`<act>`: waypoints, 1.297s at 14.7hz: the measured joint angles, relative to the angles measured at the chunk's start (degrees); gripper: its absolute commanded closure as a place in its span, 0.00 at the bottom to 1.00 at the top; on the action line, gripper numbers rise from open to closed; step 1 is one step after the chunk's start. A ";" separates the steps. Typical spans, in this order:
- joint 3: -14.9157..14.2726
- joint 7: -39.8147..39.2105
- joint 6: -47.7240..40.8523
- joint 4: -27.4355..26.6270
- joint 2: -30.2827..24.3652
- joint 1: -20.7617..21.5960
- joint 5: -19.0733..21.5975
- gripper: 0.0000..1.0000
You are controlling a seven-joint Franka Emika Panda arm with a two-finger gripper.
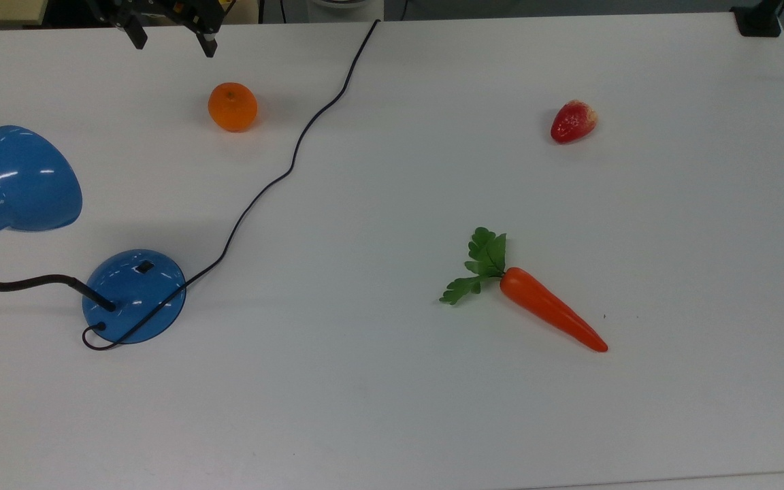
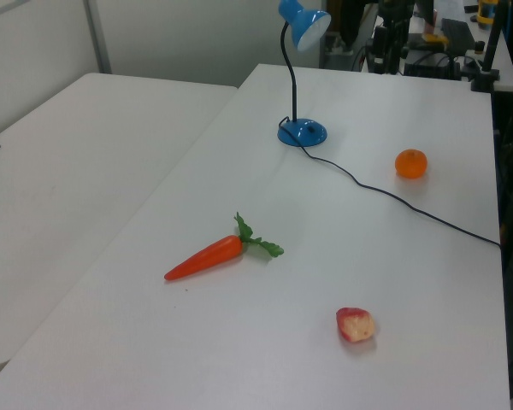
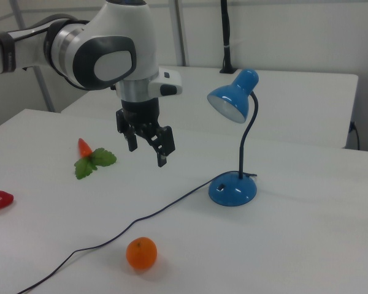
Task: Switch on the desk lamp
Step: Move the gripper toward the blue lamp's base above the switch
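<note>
Carrot [image 1: 552, 314] lies nearest on the table [image 1: 392, 408], beside a strawberry [image 1: 574, 122].
Lamp [image 1: 135, 295] stands at the top view's left, its cord [image 1: 283, 177] passing an orange [image 1: 232, 107]; gripper [image 1: 172, 39] hovers, jaws wide, holding nothing.

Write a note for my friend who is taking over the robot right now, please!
Gripper: open, holding nothing, up in the air above the white table.
Glossy blue desk lamp stands upright; the small black switch sits on its round base, untouched. Thin black cord trails across the table.
Round orange fruit, orange toy carrot and red strawberry lie apart from it.
Done: nothing.
Left: press the switch.
</note>
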 measured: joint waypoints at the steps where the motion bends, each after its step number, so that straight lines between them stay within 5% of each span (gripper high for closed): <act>1: 0.00 -0.04 0.00 0.00 0.00 0.00 0.00 0.00; 8: 0.02 -1.60 0.00 0.00 0.16 -0.26 -0.02 0.00; 9: 0.02 -1.60 0.00 0.00 0.18 -0.26 -0.02 0.09; 12: 0.02 -1.61 0.00 0.00 0.18 -0.26 -0.01 0.74; 13: 0.02 -1.61 0.00 0.00 0.17 -0.26 -0.01 0.84; 19: -0.05 -1.61 0.00 0.01 0.03 -0.56 0.41 0.97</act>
